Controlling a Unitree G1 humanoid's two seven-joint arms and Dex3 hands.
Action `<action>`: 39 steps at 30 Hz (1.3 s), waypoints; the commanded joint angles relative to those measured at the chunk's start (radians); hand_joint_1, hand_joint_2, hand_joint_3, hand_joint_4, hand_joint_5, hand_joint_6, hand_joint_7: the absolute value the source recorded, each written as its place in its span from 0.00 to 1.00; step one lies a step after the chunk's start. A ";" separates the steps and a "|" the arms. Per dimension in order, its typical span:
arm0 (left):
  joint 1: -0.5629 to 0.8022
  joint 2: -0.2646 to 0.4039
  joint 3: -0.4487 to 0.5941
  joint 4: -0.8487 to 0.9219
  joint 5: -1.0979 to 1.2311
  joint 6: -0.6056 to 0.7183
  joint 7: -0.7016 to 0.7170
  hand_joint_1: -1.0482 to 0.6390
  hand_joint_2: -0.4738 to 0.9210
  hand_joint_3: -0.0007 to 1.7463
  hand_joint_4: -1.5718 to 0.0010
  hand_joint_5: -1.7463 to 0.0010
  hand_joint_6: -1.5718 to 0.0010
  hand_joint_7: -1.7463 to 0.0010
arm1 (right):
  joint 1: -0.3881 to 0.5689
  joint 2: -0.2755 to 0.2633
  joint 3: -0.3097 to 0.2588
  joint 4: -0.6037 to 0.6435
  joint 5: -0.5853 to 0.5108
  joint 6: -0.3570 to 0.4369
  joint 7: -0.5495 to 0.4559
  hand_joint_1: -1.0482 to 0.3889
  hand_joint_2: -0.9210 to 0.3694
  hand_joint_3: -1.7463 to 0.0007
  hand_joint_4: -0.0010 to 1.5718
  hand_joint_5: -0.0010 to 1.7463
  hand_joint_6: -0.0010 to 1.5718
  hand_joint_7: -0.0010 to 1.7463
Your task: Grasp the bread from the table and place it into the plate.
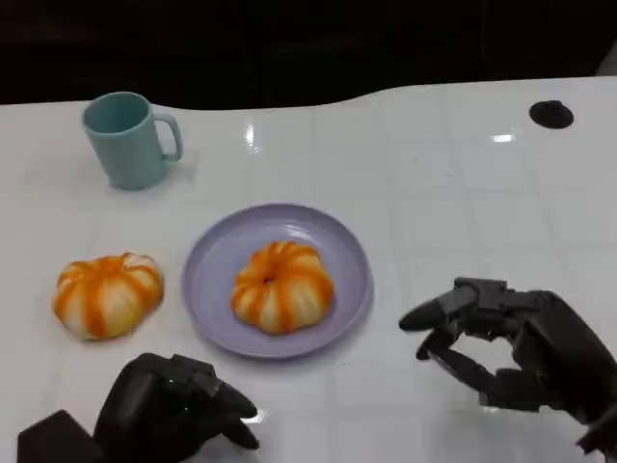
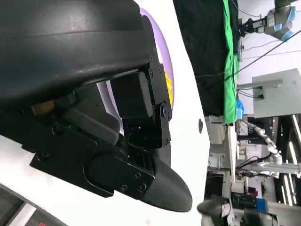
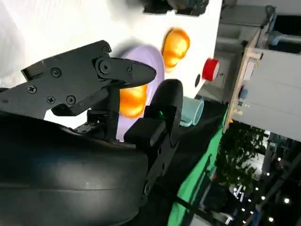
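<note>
1. One bread [image 1: 282, 286] already sits in the plate [image 1: 214, 280]; a second bread [image 1: 107, 294] lies on the desk [image 1: 463, 203] just left of it, likely left to move.
2. Left hand [image 1: 178, 410] is loosely curled and holds nothing; right hand [image 1: 501, 342] is partly closed, empty.
3. Count: two breads, one plate, one mug [image 1: 128, 139].

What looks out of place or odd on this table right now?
Nothing is spilled, tipped or damaged. One bread sits in the purple plate, a second bread lies on the table to the plate's left, and the cup stands upright. Both the left hand and right hand hold nothing.
</note>
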 commanded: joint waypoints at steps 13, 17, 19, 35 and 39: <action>0.007 0.018 0.009 -0.003 -0.004 -0.014 0.001 0.00 0.98 0.00 0.08 0.64 0.00 0.88 | 0.104 0.076 -0.056 0.001 -0.078 -0.038 -0.080 0.63 0.31 0.33 0.47 1.00 0.46 0.82; 0.010 0.018 0.009 -0.005 -0.004 -0.014 0.001 0.00 0.99 0.00 0.08 0.64 0.00 0.88 | 0.096 0.083 -0.064 0.035 -0.085 -0.065 -0.081 0.62 0.31 0.32 0.47 1.00 0.44 0.85; 0.013 0.018 0.008 -0.008 -0.002 -0.013 0.003 0.00 0.99 0.00 0.08 0.64 0.00 0.88 | 0.093 0.084 -0.069 0.048 -0.091 -0.068 -0.081 0.61 0.32 0.32 0.48 1.00 0.44 0.87; 0.013 0.021 0.011 -0.010 -0.008 -0.013 -0.001 0.00 0.99 0.00 0.08 0.64 0.00 0.87 | 0.078 0.089 -0.076 0.118 -0.122 -0.115 -0.085 0.59 0.35 0.29 0.52 1.00 0.43 0.89; 0.017 0.022 0.010 -0.016 -0.005 -0.014 0.000 0.00 0.99 0.00 0.08 0.64 0.00 0.87 | 0.078 0.090 -0.074 0.118 -0.130 -0.128 -0.087 0.58 0.36 0.29 0.52 1.00 0.44 0.88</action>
